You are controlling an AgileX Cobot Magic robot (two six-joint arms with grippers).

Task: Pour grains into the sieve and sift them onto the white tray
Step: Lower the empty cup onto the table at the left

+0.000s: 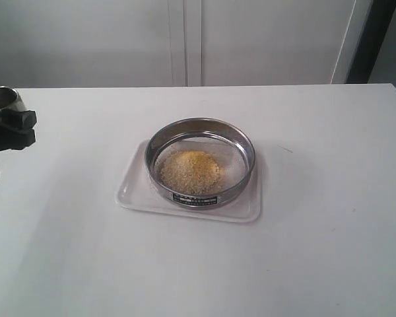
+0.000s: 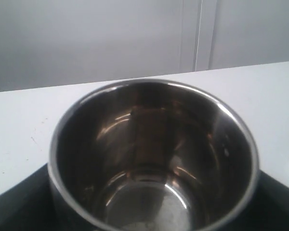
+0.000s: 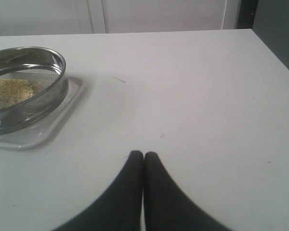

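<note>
**White table (image 1: 330,264) set before a pale wall (image 1: 86,39)**

The near ground is filled by the broad table top, evenly lit, with only soft shadows. The grey wall behind is divided by a narrow vertical strip (image 1: 193,39). At the far right, a slanted white frame (image 1: 348,39) is bordered by a dark band (image 1: 381,33).
</note>
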